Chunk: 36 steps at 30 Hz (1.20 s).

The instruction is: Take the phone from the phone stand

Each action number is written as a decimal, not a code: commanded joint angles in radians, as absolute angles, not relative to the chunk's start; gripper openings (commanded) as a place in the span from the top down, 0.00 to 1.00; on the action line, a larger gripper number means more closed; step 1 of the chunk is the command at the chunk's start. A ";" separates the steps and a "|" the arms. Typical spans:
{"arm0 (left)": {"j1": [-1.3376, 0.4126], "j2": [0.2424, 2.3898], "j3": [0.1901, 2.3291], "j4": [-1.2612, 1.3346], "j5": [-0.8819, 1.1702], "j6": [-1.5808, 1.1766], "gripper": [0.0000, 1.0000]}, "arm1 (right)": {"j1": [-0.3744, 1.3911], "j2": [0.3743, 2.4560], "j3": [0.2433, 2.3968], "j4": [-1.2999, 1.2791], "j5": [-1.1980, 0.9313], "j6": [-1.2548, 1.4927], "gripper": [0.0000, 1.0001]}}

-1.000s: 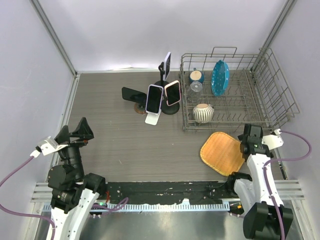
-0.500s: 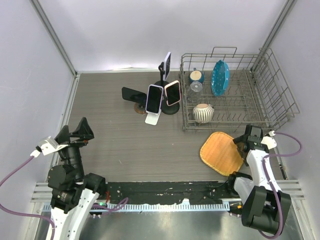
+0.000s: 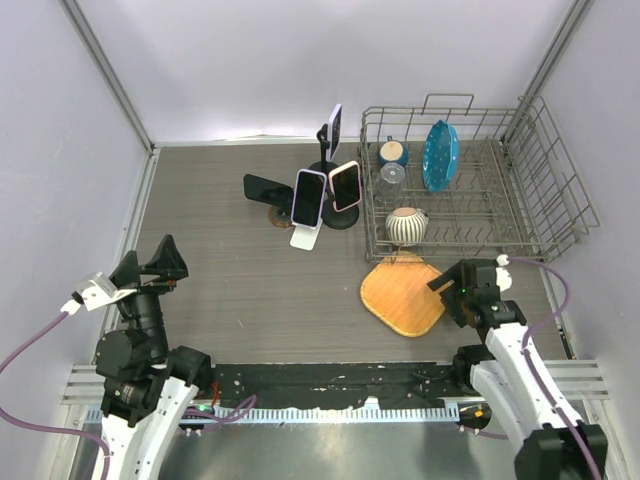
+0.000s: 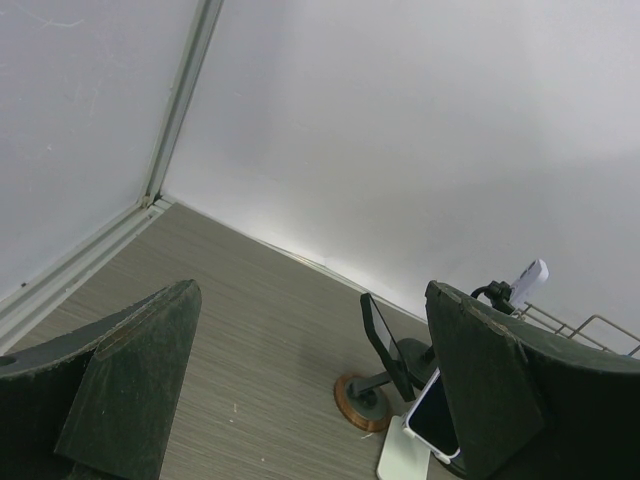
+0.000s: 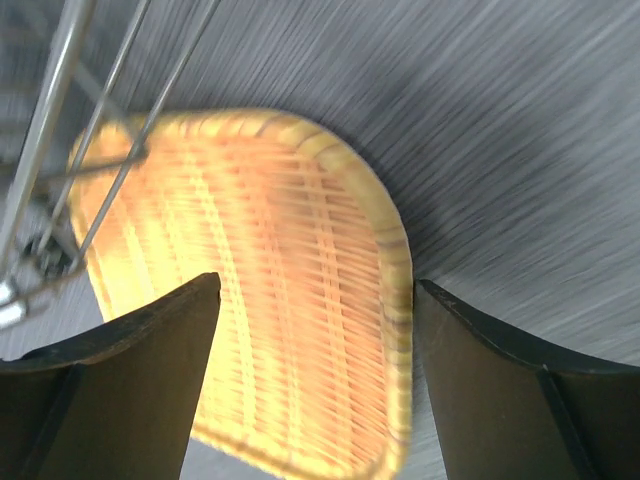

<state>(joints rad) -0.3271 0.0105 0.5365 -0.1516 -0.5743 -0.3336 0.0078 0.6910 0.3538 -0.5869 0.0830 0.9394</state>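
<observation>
Right claw (image 5: 317, 300) gaped wide above the woven tray (image 3: 402, 296), left claw (image 4: 312, 300) equally open; the white-cased phone (image 3: 309, 197) leaned on its stand (image 3: 306, 237) at the tray's eleven o'clock. You likely needed to pinch its long edges, lifting upward.

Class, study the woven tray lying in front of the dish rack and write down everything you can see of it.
The woven tray is yellow-orange and rounded-square, seemingly bamboo or wicker, with a low raised rim. It lies flat and empty on the grey table, turned cornerwise, its far corner at the front edge of the dish rack. The open right gripper sits at its right edge; contact cannot be confirmed.
</observation>
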 commanded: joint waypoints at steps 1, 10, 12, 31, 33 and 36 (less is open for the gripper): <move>-0.330 -0.048 0.563 -0.146 -0.561 -0.327 0.00 | 0.193 0.676 0.334 -0.566 0.064 1.136 0.18; -0.330 -0.046 0.563 -0.143 -0.565 -0.324 0.00 | 0.669 0.917 0.463 -0.563 0.205 1.178 0.14; -0.331 -0.048 0.561 -0.143 -0.566 -0.325 0.00 | 0.678 0.940 0.544 -0.676 0.323 1.125 0.12; -0.331 -0.045 0.561 -0.143 -0.563 -0.324 0.00 | 0.520 0.863 0.526 -0.580 0.591 0.832 0.04; -0.331 -0.046 0.561 -0.144 -0.563 -0.322 0.00 | 0.431 0.883 0.509 -0.495 0.475 0.763 0.04; -0.331 -0.044 0.560 -0.144 -0.563 -0.321 0.00 | 0.385 0.925 0.491 -0.433 0.384 0.703 0.04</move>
<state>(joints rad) -0.3275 0.0105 0.5365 -0.1539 -0.5743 -0.3328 0.4320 0.8886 0.5144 -0.5877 0.5026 0.8513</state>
